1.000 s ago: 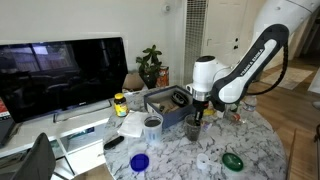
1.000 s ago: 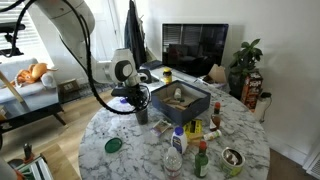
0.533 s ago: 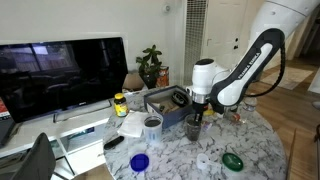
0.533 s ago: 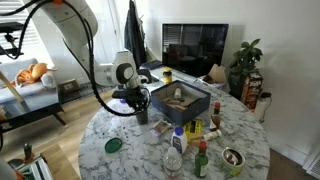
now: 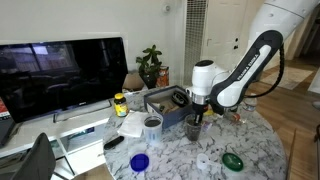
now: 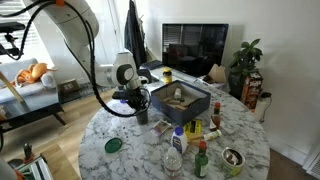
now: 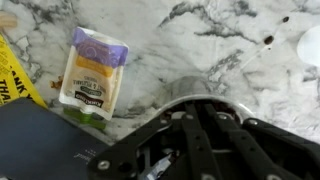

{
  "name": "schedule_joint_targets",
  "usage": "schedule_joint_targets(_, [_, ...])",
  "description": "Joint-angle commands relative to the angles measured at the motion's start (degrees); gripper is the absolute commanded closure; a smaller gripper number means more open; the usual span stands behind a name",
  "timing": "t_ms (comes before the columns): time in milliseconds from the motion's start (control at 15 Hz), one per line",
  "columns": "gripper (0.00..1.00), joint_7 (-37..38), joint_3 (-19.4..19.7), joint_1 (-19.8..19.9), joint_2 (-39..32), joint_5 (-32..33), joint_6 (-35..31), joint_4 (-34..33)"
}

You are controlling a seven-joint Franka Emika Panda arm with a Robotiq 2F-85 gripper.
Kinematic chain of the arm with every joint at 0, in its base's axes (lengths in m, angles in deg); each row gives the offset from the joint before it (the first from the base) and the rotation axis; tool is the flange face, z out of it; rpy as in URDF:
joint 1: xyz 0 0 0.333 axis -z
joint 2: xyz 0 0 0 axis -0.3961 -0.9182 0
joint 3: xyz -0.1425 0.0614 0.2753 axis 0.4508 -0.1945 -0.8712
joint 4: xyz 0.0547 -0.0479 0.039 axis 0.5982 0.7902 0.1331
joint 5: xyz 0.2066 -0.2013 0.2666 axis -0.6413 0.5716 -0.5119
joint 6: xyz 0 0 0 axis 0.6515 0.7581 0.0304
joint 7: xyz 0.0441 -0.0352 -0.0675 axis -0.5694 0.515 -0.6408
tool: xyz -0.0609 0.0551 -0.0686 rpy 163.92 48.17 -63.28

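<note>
Claw [image 5: 196,113] points straight down, tips sunk into or just over the mouth of a dark cup [image 5: 193,128]. The jaws stand narrow, though in both exterior views the fingers merge with the cup's dark rim, and the wrist view shows black linkage low in the frame.

Dark cup stands on the marble surface [image 5: 205,155], centre-right of the frame, just beside the near corner of a dark open box [image 5: 163,102]. Touching the box or not: too small to tell. A grey curved edge above the linkage in the wrist view may be the cup's rim; unsure.

Wrist view, upper left: a flat packet with purple top [image 7: 93,72] lies on the marble. A yellow bag [image 7: 13,78] is cut off by the left edge. Some print on both is readable.

A green lid [image 5: 233,160] lies at lower right, well apart from the cup.
</note>
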Motion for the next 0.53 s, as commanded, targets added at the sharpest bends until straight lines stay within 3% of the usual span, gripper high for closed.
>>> schedule_joint_targets(0, [0.94,0.21,0.76,-0.77,0.09,0.60,-0.39,-0.21])
schedule_joint_targets(467, [0.97,2.02,1.66,-1.68,4.81,1.44,3.87,-0.07])
